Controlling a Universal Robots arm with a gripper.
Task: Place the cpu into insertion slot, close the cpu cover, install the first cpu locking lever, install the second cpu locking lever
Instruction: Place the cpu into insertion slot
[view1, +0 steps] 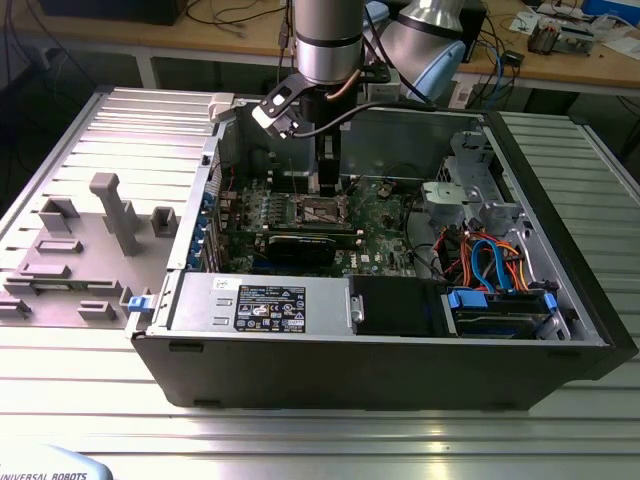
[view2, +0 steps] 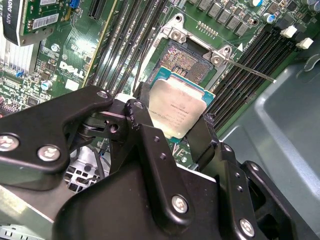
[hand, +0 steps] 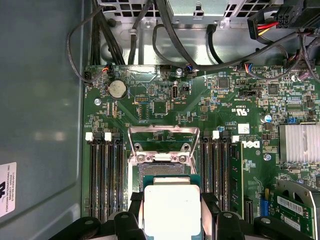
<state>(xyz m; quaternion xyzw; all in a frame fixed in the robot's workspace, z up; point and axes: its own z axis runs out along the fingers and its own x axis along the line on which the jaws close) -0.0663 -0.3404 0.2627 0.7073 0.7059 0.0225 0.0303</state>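
You have the cpu pinched by its edges in the gripper, hanging just over the bare slot. The cover is flipped open at one edge of the slot. Memory slots flank it on the green board.
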